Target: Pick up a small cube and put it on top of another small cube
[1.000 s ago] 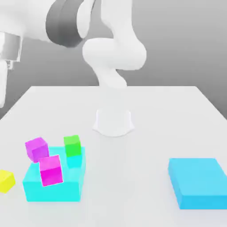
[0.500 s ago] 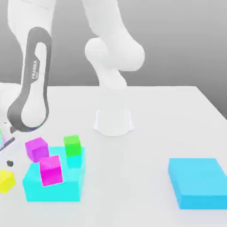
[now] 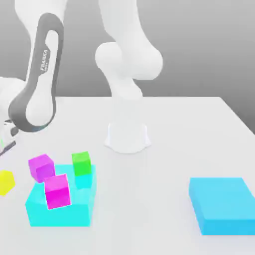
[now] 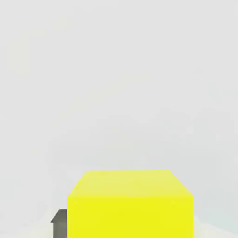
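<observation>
Yellow cube [image 3: 6,183] gripped between the gripper's closed fingers, at the scene's far left, left of the cyan block [image 3: 61,217]. Picking appears complete; stacking remains outstanding, with the green cube [image 3: 81,164] and two magenta cubes [image 3: 42,168] [image 3: 57,191] uncovered.

Wht tbl [image 3: 144,199] w/ cyan blk [image 3: 60,217], blue blk [image 3: 224,199], robot base [image 3: 127,138].
</observation>
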Motion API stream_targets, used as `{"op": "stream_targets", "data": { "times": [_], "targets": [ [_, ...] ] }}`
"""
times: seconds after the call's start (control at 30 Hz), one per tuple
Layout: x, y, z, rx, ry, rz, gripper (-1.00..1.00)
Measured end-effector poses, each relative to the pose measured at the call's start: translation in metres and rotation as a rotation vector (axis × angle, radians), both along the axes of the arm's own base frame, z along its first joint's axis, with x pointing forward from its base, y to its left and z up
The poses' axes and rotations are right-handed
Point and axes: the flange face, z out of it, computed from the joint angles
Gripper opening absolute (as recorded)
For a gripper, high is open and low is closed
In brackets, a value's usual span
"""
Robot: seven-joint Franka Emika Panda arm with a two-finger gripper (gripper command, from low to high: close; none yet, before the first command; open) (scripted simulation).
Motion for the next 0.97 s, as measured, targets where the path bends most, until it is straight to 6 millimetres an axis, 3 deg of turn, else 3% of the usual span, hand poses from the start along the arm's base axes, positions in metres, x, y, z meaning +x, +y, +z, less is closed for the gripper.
{"op": "stream_targets", "data": {
  "times": [0.4, 0.47, 0.57, 0.6, 0.83, 0.97],
  "targets": [
    [-0.034, 0.077, 0.093, 0.013, -0.01, 0.282, -1.0],
    [-0.037, 0.084, 0.088, 0.019, -0.016, 0.309, -1.0],
    [-0.038, 0.086, 0.055, 0.021, -0.018, 0.318, -1.0],
    [-0.038, 0.086, 0.043, 0.021, -0.018, 0.318, 1.0],
    [-0.039, 0.087, 0.041, 0.021, -0.016, 0.318, 1.0],
    [-0.038, 0.086, 0.084, 0.021, -0.016, 0.319, 1.0]
  ]
}}
